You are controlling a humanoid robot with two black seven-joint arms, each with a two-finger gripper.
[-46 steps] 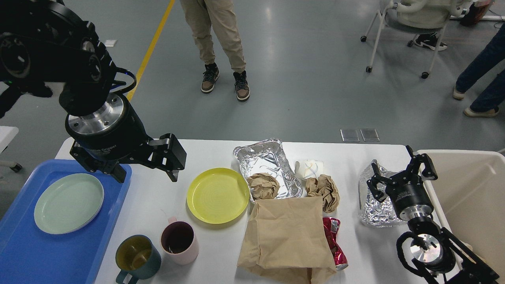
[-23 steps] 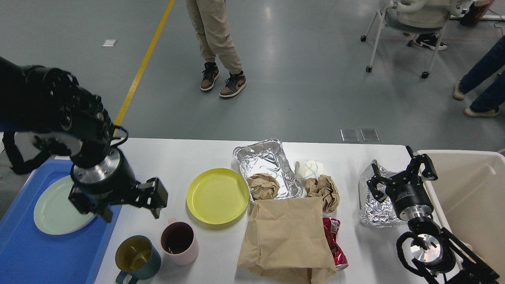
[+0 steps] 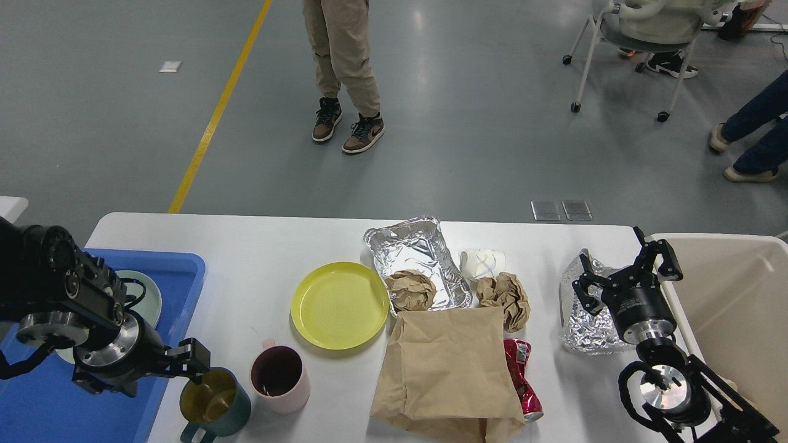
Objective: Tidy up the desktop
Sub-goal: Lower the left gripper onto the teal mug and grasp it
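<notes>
Lowered to the frame's lower left, my left gripper (image 3: 161, 372) hangs spread beside a teal ceramic mug (image 3: 214, 403) on the smooth white rounded desktop (image 3: 258, 258); my right gripper (image 3: 627, 272) gapes over crinkled foil (image 3: 582, 326).

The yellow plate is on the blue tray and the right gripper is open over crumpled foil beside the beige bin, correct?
Not quite. The head view shows the yellow plate on the white desktop, not on the blue tray. The rest holds: the right gripper is open over crumpled foil beside the beige bin.
</notes>
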